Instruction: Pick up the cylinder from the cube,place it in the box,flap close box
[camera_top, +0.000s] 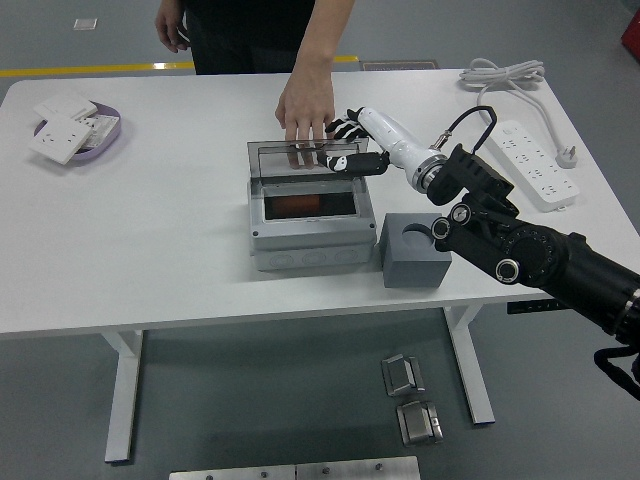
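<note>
With the cube (414, 252) socket empty and the cylinder (296, 206) apparently inside the box (310, 222) mid-table, the right hand (350, 150), fingers spread, touches the half-lowered clear flap (305, 158), closing unfinished.

A person's hand (306, 102) and the right robot hand (347, 150) crowd the grey plastic box's clear flap (302, 160); the dark grey cube (413, 250) blocks the box's right side. The white tabletop's (160, 240) left-front area is wide open.
</note>
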